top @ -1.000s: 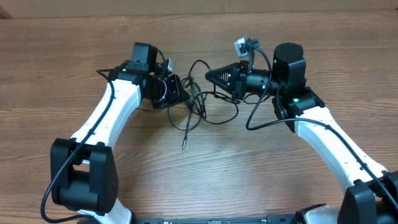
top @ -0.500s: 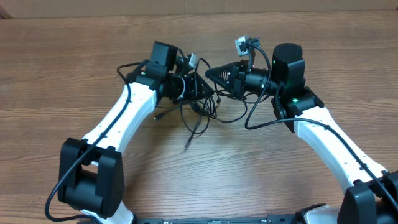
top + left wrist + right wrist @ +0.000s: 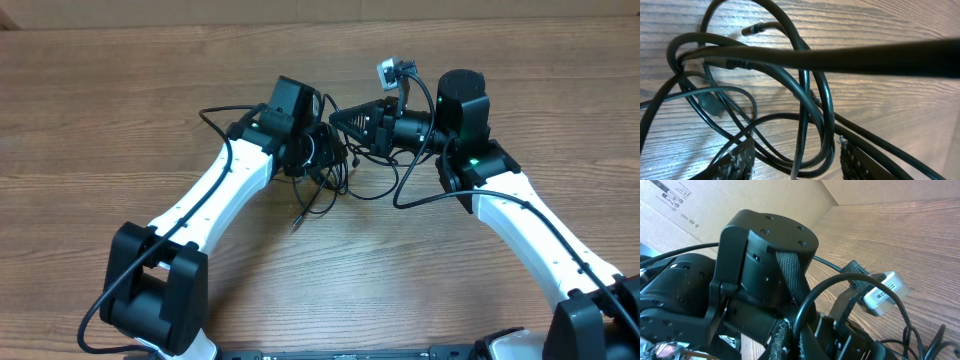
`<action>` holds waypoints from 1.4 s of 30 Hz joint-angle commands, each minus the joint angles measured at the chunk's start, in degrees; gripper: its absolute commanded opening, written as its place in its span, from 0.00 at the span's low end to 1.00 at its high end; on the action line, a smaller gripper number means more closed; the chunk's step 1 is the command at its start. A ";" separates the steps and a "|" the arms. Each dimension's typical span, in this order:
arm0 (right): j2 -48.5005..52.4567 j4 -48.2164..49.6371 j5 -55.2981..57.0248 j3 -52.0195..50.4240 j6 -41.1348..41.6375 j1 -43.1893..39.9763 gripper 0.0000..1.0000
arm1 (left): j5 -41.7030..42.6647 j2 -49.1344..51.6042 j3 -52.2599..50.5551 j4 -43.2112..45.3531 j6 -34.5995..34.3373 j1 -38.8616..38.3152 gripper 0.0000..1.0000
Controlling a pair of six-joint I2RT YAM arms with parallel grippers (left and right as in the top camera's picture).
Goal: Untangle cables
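The cables [image 3: 352, 190] are thin black cords tangled in loops on the wooden table between my two grippers, with one loose end [image 3: 297, 222] trailing toward the front. My left gripper [image 3: 330, 155] is open over the tangle. In the left wrist view several loops [image 3: 805, 100] run between its fingers [image 3: 797, 162], and a small plug end [image 3: 752, 29] lies at the top. My right gripper [image 3: 338, 118] points left, right next to the left gripper. In the right wrist view it [image 3: 796, 340] is shut on one cable [image 3: 825, 287] that arches up out of the jaws.
The left arm's black wrist block [image 3: 765, 250] fills the right wrist view, very close to the right fingers. A silver camera [image 3: 882, 292] hangs beside it. A cardboard box [image 3: 685, 210] stands beyond the table's far edge. Thick arm wires [image 3: 410, 190] loop near the tangle.
My left arm has swung right toward the right gripper, and the tangle has shifted right with it. The right arm has not moved.
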 commanded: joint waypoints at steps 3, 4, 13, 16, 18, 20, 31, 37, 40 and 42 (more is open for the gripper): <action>-0.90 0.98 -0.02 0.61 0.13 0.26 0.04 | -5.07 -0.52 -2.16 3.21 -2.80 -1.95 0.52; -0.90 1.01 -0.02 0.61 0.13 0.26 0.04 | -5.07 -0.52 -2.73 3.80 -3.69 -2.05 0.51; -0.92 1.03 -0.04 0.61 0.11 0.26 0.04 | -7.37 -0.52 -6.86 7.52 -4.39 -2.21 0.46; -0.92 1.05 -0.02 0.61 0.11 0.26 0.04 | -7.58 -0.52 -7.52 7.63 -3.13 -2.21 0.37; -0.92 1.03 -0.02 0.61 0.11 0.26 0.04 | -8.04 -0.52 -7.54 7.61 -0.04 -2.19 0.24; -0.92 0.94 -0.02 0.61 0.11 0.26 0.04 | -8.22 -0.52 -7.54 7.56 3.04 -2.19 0.06; -0.90 -27.61 32.20 0.61 0.11 -4.15 0.04 | -8.17 -7.26 -6.49 -3.32 13.18 8.33 0.04; -0.90 -42.14 59.32 0.61 0.31 -10.54 0.04 | -8.15 -16.04 -6.47 -9.66 20.28 18.78 0.04; -0.90 -44.76 62.86 0.61 0.31 -14.12 0.04 | -7.52 -19.12 -6.47 -10.34 20.28 23.56 0.04; -0.90 -45.99 63.76 0.61 0.31 -16.61 0.04 | -7.52 -20.65 -6.47 -10.25 20.28 26.29 0.04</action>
